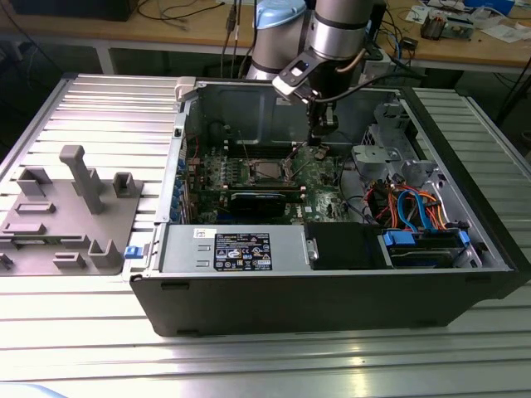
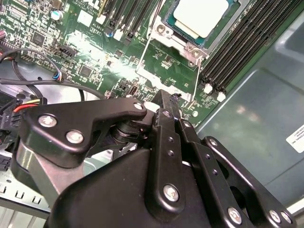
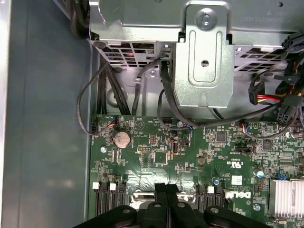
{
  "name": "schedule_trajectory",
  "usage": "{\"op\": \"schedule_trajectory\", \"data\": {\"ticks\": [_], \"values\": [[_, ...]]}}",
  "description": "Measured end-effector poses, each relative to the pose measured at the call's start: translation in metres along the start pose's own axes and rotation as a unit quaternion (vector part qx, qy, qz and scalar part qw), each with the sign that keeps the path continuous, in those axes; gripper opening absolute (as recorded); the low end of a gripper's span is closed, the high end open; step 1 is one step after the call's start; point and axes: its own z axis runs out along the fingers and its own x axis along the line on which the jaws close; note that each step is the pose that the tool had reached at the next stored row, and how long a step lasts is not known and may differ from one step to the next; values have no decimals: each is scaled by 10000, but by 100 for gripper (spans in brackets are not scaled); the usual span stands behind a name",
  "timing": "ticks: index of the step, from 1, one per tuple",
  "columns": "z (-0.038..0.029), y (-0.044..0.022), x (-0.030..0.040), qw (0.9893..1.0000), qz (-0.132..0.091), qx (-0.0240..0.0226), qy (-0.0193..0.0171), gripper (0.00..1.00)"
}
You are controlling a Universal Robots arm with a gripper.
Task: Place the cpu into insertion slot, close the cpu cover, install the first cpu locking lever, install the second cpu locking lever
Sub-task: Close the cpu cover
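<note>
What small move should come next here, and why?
Probably ease the shut pincer down onto the wire locking lever just beside its tip. The cpu already lies framed by the seemingly lowered cpu cover.

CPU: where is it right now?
The cpu sits in the insertion slot on the green board, beside the long memory slots in the second wrist view; in the exterior view it lies toward the exterior view's left of the tool.

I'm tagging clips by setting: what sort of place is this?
Probably a robotics or electronics lab: a robot arm reaches into an open computer case lying on a slotted aluminium table, with cable-strewn wooden workbenches behind.
</note>
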Motion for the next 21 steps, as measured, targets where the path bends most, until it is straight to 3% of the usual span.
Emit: {"op": "schedule_trajectory", "data": {"ticks": [13, 21], "values": [[29, 100, 0, 10000, 0, 0, -6, 11], [79, 115, -1, 10000, 0, 0, -7, 11]]}}
